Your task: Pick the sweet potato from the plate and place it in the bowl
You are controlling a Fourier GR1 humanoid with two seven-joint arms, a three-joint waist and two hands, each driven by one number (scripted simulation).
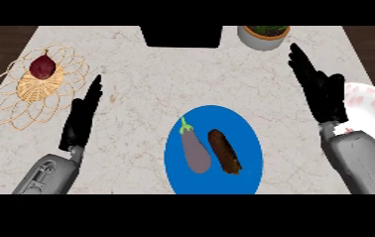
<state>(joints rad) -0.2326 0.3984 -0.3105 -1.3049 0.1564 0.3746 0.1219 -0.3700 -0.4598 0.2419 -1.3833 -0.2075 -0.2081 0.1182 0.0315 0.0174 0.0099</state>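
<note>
A brown sweet potato [225, 151] lies on the blue plate [242, 127], just right of a purple eggplant [194, 149]. At the right edge, partly behind my right forearm, shows a white bowl [362, 101] with pink marks. My right hand [319, 86] is open with straight fingers pointing up and away, above and right of the plate, beside the bowl. My left hand [81, 115] is open too, fingers straight, resting left of the plate. Neither hand touches the sweet potato.
A woven wire trivet [22, 94] at the left carries a red onion [42, 66]. A potted plant [264, 35] stands at the back right. A black block [181, 35] sits at the back centre. The counter is light marble.
</note>
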